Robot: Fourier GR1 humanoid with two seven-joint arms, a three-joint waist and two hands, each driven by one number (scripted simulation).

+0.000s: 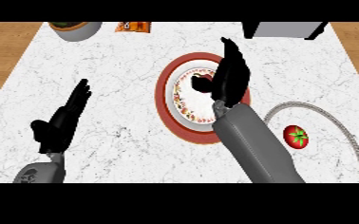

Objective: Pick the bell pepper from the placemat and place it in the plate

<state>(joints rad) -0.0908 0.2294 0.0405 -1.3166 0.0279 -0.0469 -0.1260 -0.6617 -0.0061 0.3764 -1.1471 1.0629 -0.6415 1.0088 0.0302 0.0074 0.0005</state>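
A red bell pepper (296, 136) with a green stem lies on a pale round placemat (306, 105) with a grey border, at the right of the counter. The plate (184, 105), white with a patterned ring and a wide red rim, sits at the middle of the counter. My right hand (230, 76) hangs over the plate's right half, fingers straight and pointing away from me, thumb out to the left, holding nothing. It is well left of and beyond the pepper. My left hand (64, 116) rests open at the left, fingers up.
A grey bowl (75, 29) stands at the far left corner, with an orange packet (133, 26) beside it. A dark grey box (284, 28) sits at the far right. Wooden floor shows past the counter's left and right edges.
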